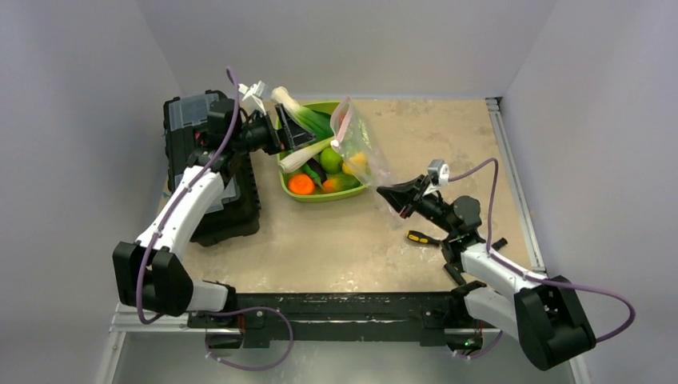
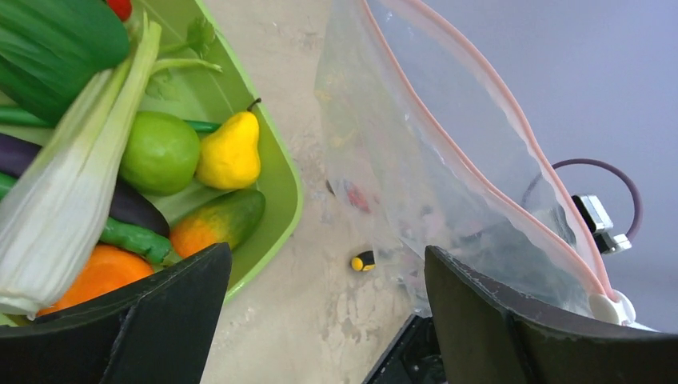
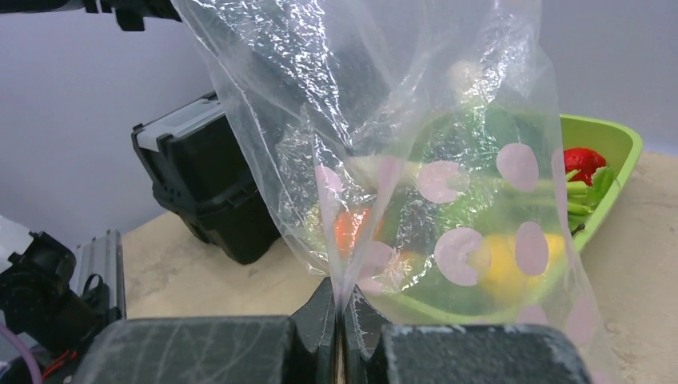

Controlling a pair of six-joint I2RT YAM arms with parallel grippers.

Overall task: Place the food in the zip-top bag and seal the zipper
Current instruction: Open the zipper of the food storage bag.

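Note:
The clear zip-top bag (image 1: 357, 142) hangs upright beside the green tray (image 1: 320, 198), its pink zipper (image 1: 344, 117) on top. My right gripper (image 1: 393, 197) is shut on the bag's lower edge (image 3: 384, 120), the film pinched between the jaws of that gripper (image 3: 342, 300). My left gripper (image 1: 289, 132) is open and empty over the tray's left side. In its wrist view, that gripper (image 2: 328, 264) has the zipper (image 2: 480, 128) just beyond the right finger. The food lies in the tray: lime (image 2: 160, 152), yellow pear (image 2: 229, 152), mango (image 2: 220, 220), orange (image 2: 100, 272), leek (image 2: 64, 216).
A black toolbox (image 1: 208, 168) stands left of the tray, under my left arm. A yellow-and-black screwdriver (image 1: 420, 238) lies on the table near my right arm, also in the left wrist view (image 2: 362, 261). A metal rail (image 1: 512, 176) runs along the right edge.

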